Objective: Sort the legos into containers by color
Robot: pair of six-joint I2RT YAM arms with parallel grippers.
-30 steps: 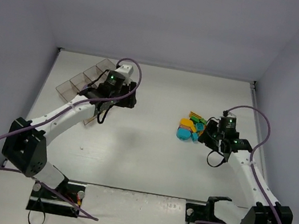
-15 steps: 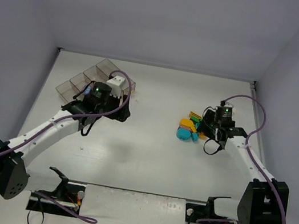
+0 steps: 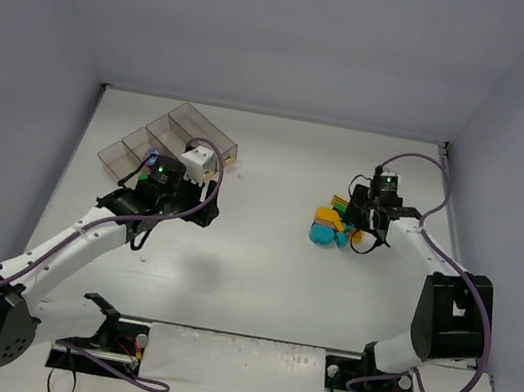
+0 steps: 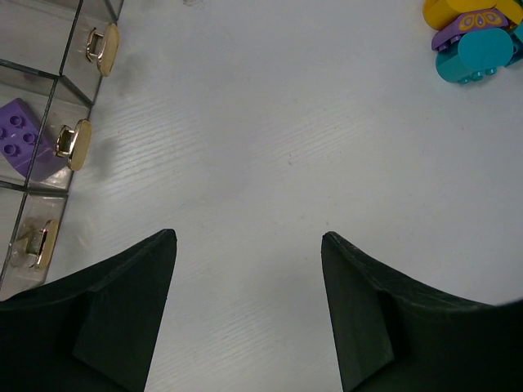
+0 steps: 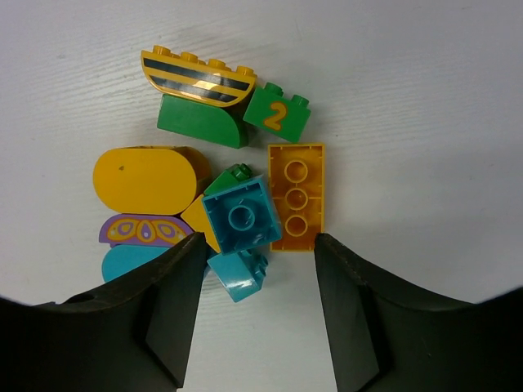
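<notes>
Mixed lego pile, containers well apart

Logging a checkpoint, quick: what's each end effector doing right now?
Left end effector: open, holding nothing.
Right end effector: open, empty, above the pile of small coloured plastic toy bricks.

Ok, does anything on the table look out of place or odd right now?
Nothing looks damaged or spilled. The row of clear bins sits diagonally on the table, with one purple brick inside; the other bricks lie heaped together, unsorted.
</notes>
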